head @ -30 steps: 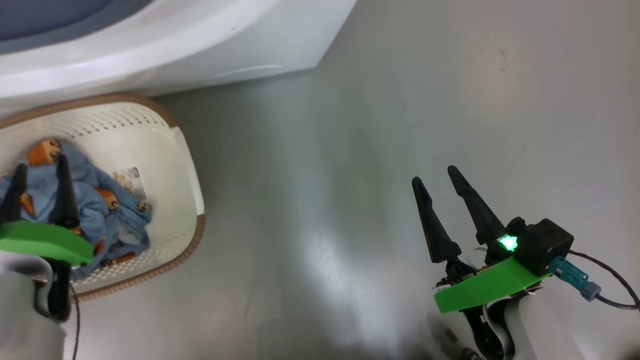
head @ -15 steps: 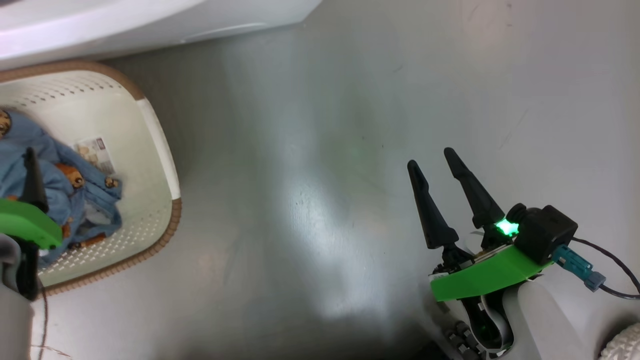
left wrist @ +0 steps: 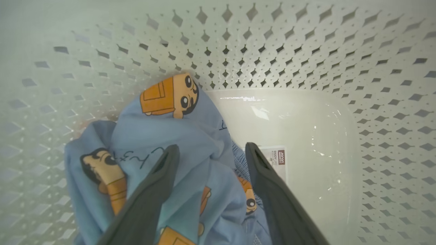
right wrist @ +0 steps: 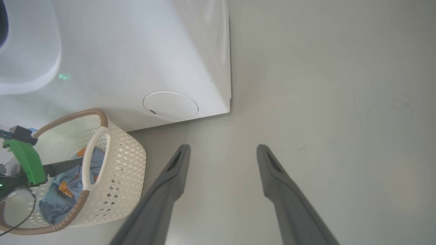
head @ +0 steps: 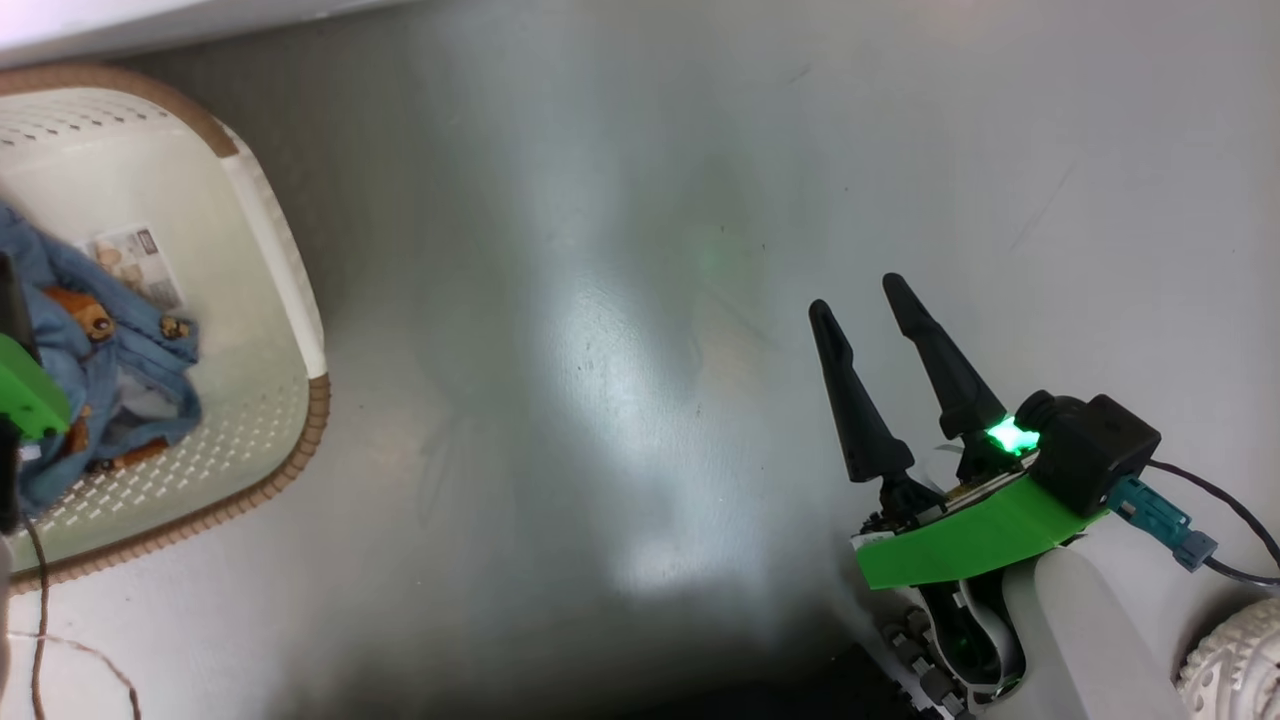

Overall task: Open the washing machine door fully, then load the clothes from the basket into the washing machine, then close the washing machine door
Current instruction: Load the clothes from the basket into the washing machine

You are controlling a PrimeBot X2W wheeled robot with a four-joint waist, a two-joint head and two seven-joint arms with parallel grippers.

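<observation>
The cream basket [head: 265, 240] with its brown rim stands on the floor at the left, below the white washing machine [right wrist: 136, 51]. Light blue clothes [head: 110, 380] with orange figures lie bunched inside it. In the left wrist view my left gripper [left wrist: 212, 147] is open, down in the basket, its fingers straddling a raised fold of the clothes [left wrist: 190, 136]. The right wrist view shows the left gripper [right wrist: 73, 164] reaching into the basket [right wrist: 119, 170]. My right gripper [head: 852, 293] hangs open and empty over bare floor at the right. The door is mostly out of view.
The machine's round white flap [right wrist: 170, 105] sits low on its front, just above the basket. A paper label [left wrist: 277, 160] lies on the basket floor. Grey floor [head: 600, 350] spreads between basket and right arm. A white wheel [head: 1235, 660] shows at lower right.
The head camera has moved: basket and machine have slid left and up in the picture. My left gripper is now mostly past the left edge. The right gripper stays open.
</observation>
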